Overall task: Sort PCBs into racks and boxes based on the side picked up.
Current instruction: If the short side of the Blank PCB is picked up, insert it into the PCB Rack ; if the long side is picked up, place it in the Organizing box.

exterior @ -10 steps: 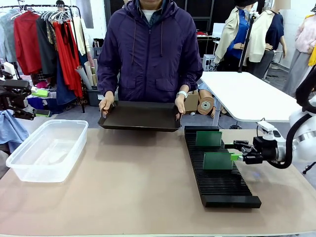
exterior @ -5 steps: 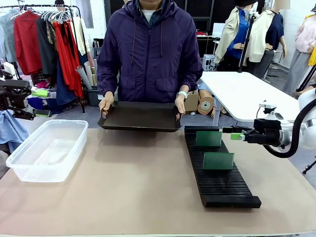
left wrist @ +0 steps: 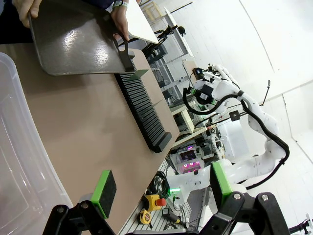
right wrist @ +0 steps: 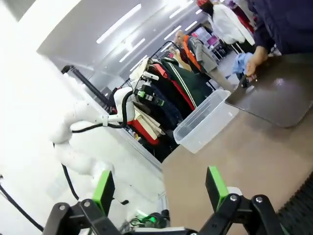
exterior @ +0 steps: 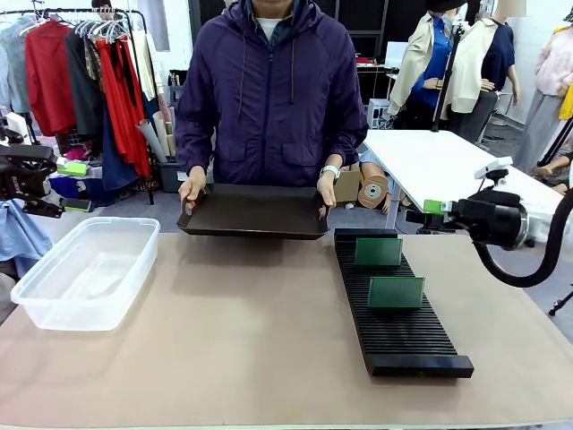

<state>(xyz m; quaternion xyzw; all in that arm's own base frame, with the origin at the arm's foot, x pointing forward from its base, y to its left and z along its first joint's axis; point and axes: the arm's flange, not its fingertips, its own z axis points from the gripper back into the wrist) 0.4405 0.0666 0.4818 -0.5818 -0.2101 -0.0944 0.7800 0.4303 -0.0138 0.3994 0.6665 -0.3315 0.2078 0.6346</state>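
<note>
Two boards (exterior: pixel 395 292) stand in the rack (exterior: pixel 394 305) at 3 o'clock on the counter (exterior: pixel 242 331); the tub (exterior: pixel 85 269) at 9 holds none. My right hand (exterior: pixel 428 211) and left hand (left wrist: pixel 161 188) are released, holding nothing.

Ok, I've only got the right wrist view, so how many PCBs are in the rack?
Observer: Two, both upright: a far PCB and a near PCB, slotted in the rack.
Operator: Anything in the tub?
Observer: No, the tub looks empty from the front.
Operator: And the left gripper?
Observer: The left gripper is open, with nothing between its pads.
</note>
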